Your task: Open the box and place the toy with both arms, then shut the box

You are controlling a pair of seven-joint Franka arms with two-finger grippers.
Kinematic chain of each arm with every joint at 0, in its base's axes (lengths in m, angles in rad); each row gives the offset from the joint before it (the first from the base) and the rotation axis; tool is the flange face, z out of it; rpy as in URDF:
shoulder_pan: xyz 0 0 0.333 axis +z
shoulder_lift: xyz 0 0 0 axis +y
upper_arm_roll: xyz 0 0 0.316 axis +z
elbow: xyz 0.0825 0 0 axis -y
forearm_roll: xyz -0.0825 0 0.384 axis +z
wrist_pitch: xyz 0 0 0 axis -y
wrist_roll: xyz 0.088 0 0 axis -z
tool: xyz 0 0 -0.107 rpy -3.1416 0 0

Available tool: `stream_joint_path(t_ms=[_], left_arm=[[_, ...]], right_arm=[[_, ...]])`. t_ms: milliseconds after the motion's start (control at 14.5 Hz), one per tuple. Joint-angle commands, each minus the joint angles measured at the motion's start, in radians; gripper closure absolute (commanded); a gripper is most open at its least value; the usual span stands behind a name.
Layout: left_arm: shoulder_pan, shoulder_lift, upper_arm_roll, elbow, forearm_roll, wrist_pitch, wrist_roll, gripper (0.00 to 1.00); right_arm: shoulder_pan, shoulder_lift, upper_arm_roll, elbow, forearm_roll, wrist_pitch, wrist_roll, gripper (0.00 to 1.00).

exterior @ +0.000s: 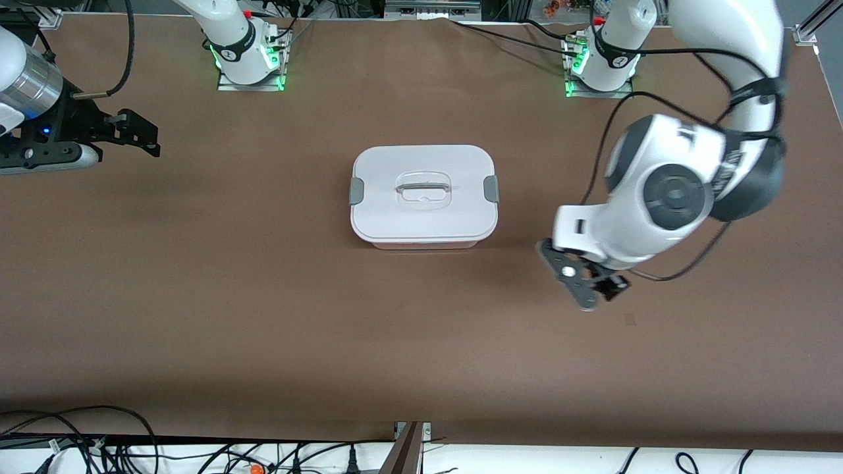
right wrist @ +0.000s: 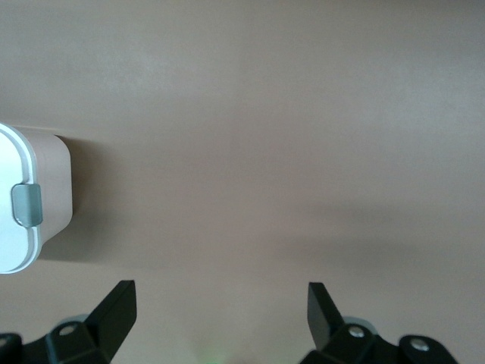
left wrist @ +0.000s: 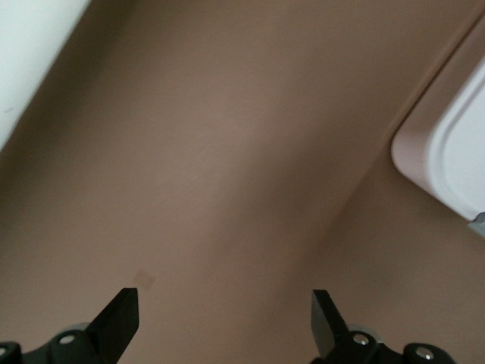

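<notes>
Box: sits mid-table, white lid on, both grey clips down against the sides.
Toy: nowhere in view; presumably inside, can't confirm.
Left gripper: fingers spread, empty, over bare table near the box's corner.
Right gripper: spread, empty, waiting at its own end.
Risk: a clip only half-seated means the lid could pop; a low-swinging left gripper could nudge the box.

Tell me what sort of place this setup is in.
Most likely a robotics lab bench. Two white robot arms are bolted to a table under a brown cover, cables trail along its edge, and a single closed plastic box sits mid-table like a test prop.
</notes>
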Motion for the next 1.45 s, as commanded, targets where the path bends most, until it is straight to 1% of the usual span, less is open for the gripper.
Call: stream_joint_path(t_ms=[0,138,276,345,414,621,759,897,1034,1172,1379], left_arm=[[0.089,-0.098,0.017,-0.019,0.017,-0.019,-0.012,0.0],[0.144,-0.14,0.017,-0.023,0.018,-0.019,-0.049,0.0],[0.22,-0.176,0.017,-0.027,0.008,-0.022,-0.156,0.0],[0.246,-0.206,0.017,-0.042,-0.021,-0.032,-0.196,0.0],[0.267,-0.25,0.019,-0.086,-0.052,-0.051,-0.233,0.0],[0.297,-0.337,0.019,-0.157,-0.066,-0.138,-0.444,0.0],[0.298,-0.368,0.019,-0.168,-0.066,-0.18,-0.538,0.0],[0.306,-0.393,0.019,-0.189,-0.066,-0.186,-0.539,0.0],[0.312,-0.393,0.019,-0.221,-0.066,-0.186,-0.531,0.0],[0.313,-0.372,0.017,-0.211,-0.064,-0.197,-0.532,0.0],[0.313,-0.367,0.017,-0.209,-0.057,-0.197,-0.534,0.0]], right_arm=[[-0.017,0.008,0.017,0.023,0.006,-0.014,0.018,0.0],[-0.017,0.008,0.017,0.023,0.006,-0.014,0.018,0.0],[-0.017,0.008,0.017,0.023,0.017,-0.015,0.019,0.0],[-0.017,0.008,0.017,0.023,0.02,-0.015,0.02,0.0],[-0.017,0.008,0.017,0.023,0.02,-0.017,0.02,0.0],[-0.017,0.008,0.017,0.023,0.02,-0.018,0.02,0.0],[-0.017,0.008,0.017,0.023,0.02,-0.02,0.02,0.0],[-0.017,0.008,0.017,0.023,0.02,-0.02,0.02,0.0],[-0.017,0.008,0.017,0.023,0.02,-0.02,0.02,0.0],[-0.017,0.008,0.017,0.023,0.02,-0.02,0.02,0.0],[-0.017,0.008,0.017,0.023,0.02,-0.02,0.02,0.0]])
